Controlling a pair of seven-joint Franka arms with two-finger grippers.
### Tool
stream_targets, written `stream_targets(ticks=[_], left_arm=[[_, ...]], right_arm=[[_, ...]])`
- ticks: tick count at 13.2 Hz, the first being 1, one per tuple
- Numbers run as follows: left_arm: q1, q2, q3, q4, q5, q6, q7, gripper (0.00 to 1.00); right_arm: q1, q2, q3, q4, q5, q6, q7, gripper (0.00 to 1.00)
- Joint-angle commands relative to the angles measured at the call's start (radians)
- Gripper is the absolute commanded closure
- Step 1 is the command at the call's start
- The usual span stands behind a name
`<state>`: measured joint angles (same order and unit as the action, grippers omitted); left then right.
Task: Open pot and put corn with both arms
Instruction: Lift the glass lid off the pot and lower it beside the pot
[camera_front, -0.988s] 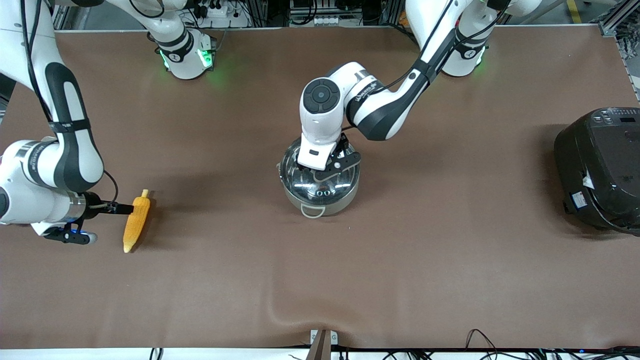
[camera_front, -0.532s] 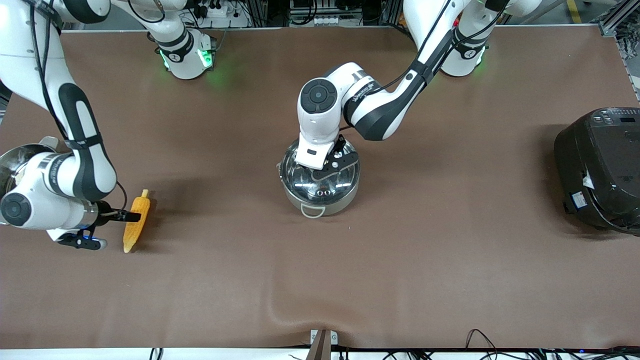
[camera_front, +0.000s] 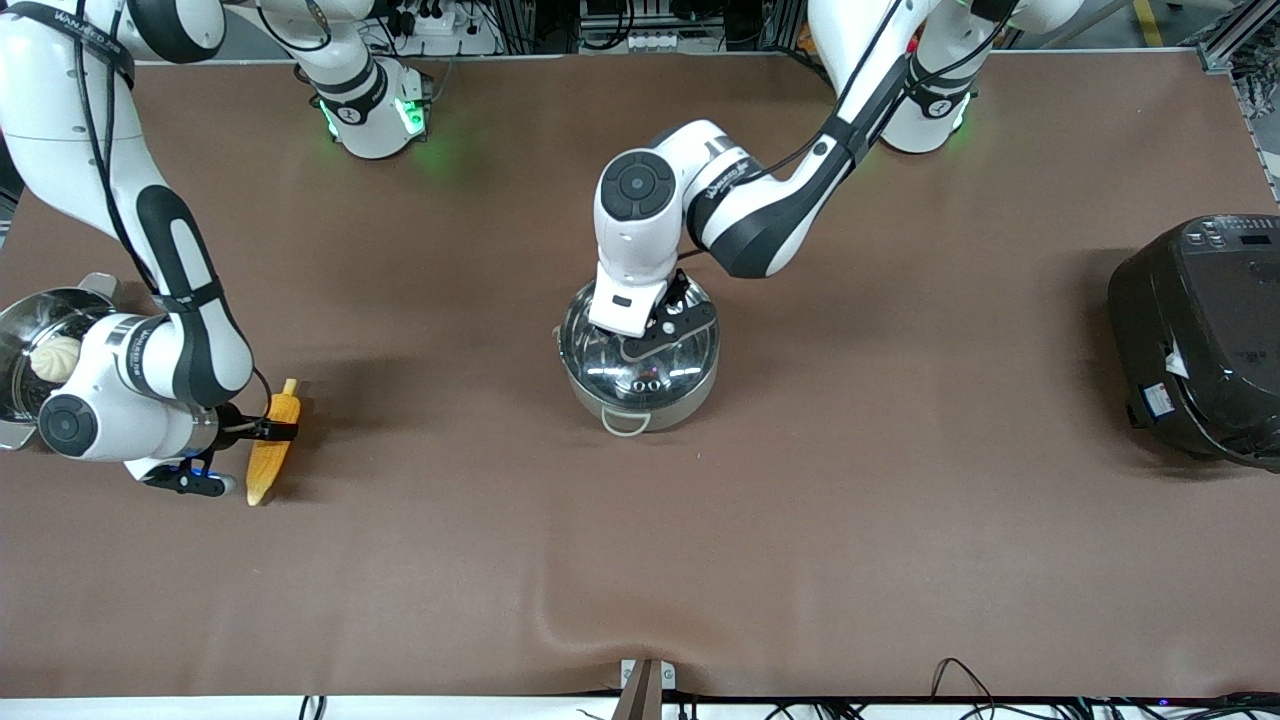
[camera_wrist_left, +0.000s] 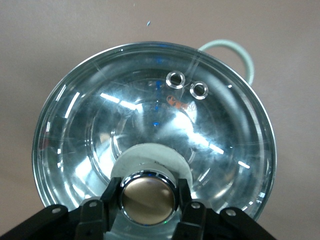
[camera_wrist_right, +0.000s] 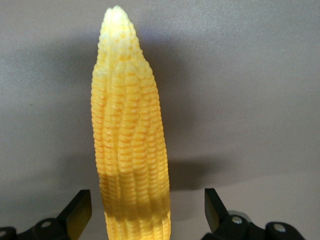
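Observation:
The steel pot (camera_front: 640, 398) stands mid-table with its glass lid (camera_front: 600, 352) on. My left gripper (camera_front: 655, 335) is down on the lid; in the left wrist view its fingers (camera_wrist_left: 111, 196) press both sides of the copper knob (camera_wrist_left: 148, 199), shut on it. The lid (camera_wrist_left: 150, 115) and one loop handle (camera_wrist_left: 235, 52) show there. The corn (camera_front: 272, 450) lies on the table toward the right arm's end. My right gripper (camera_front: 275, 432) is low at the cob's middle, open. In the right wrist view its fingers (camera_wrist_right: 80, 210) straddle the corn (camera_wrist_right: 131, 150) with gaps on both sides.
A steel steamer pot with a white bun (camera_front: 30, 350) stands at the table edge by the right arm's wrist. A large black rice cooker (camera_front: 1200, 340) stands at the left arm's end. The brown cloth has a ridge (camera_front: 560, 610) near the front edge.
My right gripper has come down astride the corn's middle, uncovering the steamer pot. My left gripper has shifted slightly on the lid; pot and corn have stayed put.

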<state>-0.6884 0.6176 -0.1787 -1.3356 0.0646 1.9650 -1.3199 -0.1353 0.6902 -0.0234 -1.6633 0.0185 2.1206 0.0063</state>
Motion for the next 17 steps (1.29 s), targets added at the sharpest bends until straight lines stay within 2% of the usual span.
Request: stream_targets(ticks=[1,4,5,6,7,10,13,15,17], left_arm=[[0.026,-0.140,-0.002,-0.016,0.018,-0.110,-0.015,1.00],[0.107,-0.261,-0.007,-0.020,0.014,-0.214,0.060,1.00],[0.154,-0.295,-0.007,-0.023,-0.005,-0.265,0.135,1.00],[0.206,-0.336,-0.007,-0.052,-0.026,-0.284,0.240,1.00],[0.251,-0.372,-0.007,-0.088,-0.037,-0.287,0.333,1.00],[0.384,-0.456,-0.007,-0.215,-0.040,-0.287,0.567,1.00],[0.510,-0.475,-0.007,-0.309,-0.040,-0.264,0.740,1.00],[0.559,-0.486,-0.007,-0.420,-0.039,-0.163,0.783,1.00],[0.573,-0.509,-0.005,-0.581,-0.032,0.008,0.788,1.00]], right_arm=[[-0.012,0.011,0.014,-0.004,-0.003,0.033,-0.005,0.00],[-0.010,0.018,0.013,-0.004,-0.005,0.044,-0.005,0.00],[-0.010,0.020,0.013,-0.004,-0.006,0.054,-0.005,0.06],[-0.010,0.022,0.014,-0.004,-0.006,0.062,-0.005,0.71],[-0.013,0.023,0.014,-0.004,-0.003,0.067,-0.003,1.00],[-0.015,0.023,0.014,-0.013,0.003,0.078,-0.003,1.00],[-0.017,0.023,0.014,-0.013,0.003,0.082,-0.003,1.00],[-0.014,0.022,0.014,-0.013,0.003,0.081,-0.003,1.00],[-0.010,0.009,0.014,-0.013,0.003,0.073,-0.003,1.00]])
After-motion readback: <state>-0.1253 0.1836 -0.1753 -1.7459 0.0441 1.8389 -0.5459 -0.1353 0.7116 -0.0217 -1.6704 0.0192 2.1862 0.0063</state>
